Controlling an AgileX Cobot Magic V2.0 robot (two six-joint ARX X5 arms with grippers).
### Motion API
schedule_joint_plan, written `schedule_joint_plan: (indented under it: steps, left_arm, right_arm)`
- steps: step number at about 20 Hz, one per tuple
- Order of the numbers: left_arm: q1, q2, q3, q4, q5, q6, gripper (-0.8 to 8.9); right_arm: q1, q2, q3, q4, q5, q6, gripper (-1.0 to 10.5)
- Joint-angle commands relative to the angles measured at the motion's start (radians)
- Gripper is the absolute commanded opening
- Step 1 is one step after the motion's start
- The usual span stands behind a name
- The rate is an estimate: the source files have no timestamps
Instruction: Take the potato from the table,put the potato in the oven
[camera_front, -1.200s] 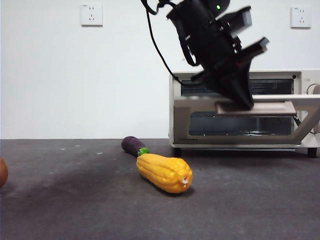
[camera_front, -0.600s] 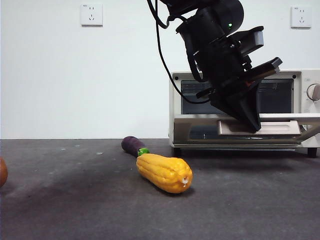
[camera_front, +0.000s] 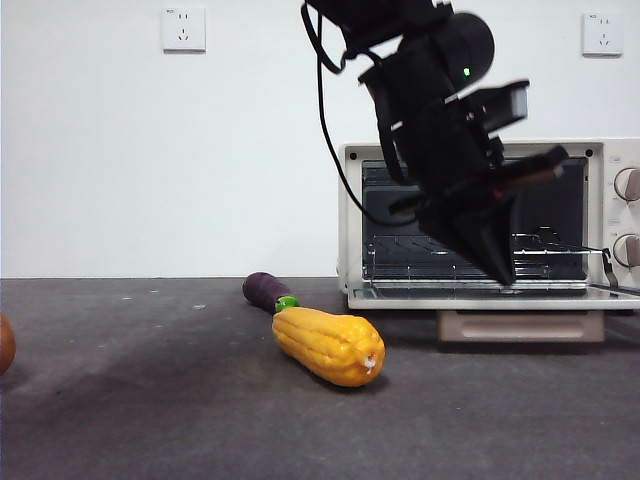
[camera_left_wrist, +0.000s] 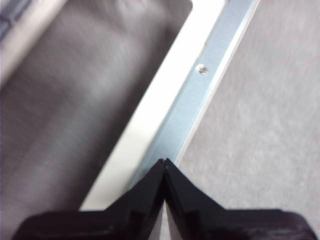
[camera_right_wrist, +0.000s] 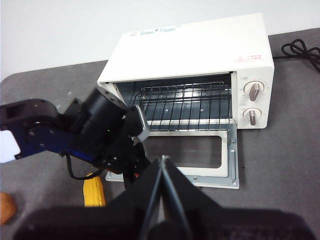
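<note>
Corn (camera_front: 330, 345) lies nearest on the table (camera_front: 150, 420), a bumpy yellow cob with the dark purple eggplant (camera_front: 265, 291) just behind it, touching at the green cap; neither belongs to the job, so both are best left where they lie. The potato (camera_front: 5, 344) sits well apart from them at the table's far side edge, only a sliver of orange-brown showing in the front view and a small lump at the corner of the right wrist view (camera_right_wrist: 7, 208); it is untouched, so the picking step is judged not yet begun. Farther back stands the oven (camera_front: 350, 220), cream-white, its door (camera_front: 490, 296) swung fully down and lying flat just above the table, the beige handle (camera_front: 520, 325) hanging beneath its front edge and the wire rack (camera_right_wrist: 185, 102) bare inside; the chamber is open so that the potato can go straight in. The left tool (camera_front: 503, 274) hangs at the door's front edge, its jaws pressed together with nothing between them; the left wrist view shows their tips right over the door's metal rim (camera_left_wrist: 200, 95), which suits an arm that is there to work the door. The right tool (camera_right_wrist: 162, 162) waits high above the scene, looking down on the oven, its jaws likewise closed and empty; either arm must next reach across for the potato.
</note>
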Motion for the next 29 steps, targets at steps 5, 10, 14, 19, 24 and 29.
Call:
schedule_joint_plan:
  steps: [5,10,14,19,24,29]
  left_arm:
    - [-0.037,-0.042,-0.009,-0.038,-0.003,-0.010,-0.07]
    - [-0.043,-0.140,-0.009,-0.064,0.000,-0.014,-0.07]
    - [-0.043,-0.220,-0.009,-0.090,0.001,-0.023,-0.07]
    - [-0.043,-0.321,-0.009,-0.169,-0.003,-0.022,-0.06]
    - [-0.043,-0.436,-0.009,-0.239,-0.004,-0.016,-0.06]
    - [-0.042,-0.557,-0.009,-0.307,-0.081,-0.010,-0.06]
  right_arm:
    - [0.001,-0.004,0.002,0.002,-0.003,-0.026,0.0]
    - [0.001,-0.003,0.002,0.001,-0.003,-0.034,0.0]
    - [0.001,0.000,0.002,-0.012,-0.011,-0.037,0.0]
    - [0.002,0.031,0.002,-0.068,-0.135,-0.129,0.0]
    - [0.029,0.093,0.002,-0.046,-0.285,-0.115,0.0]
    - [0.034,0.179,0.002,0.012,-0.520,-0.090,0.0]
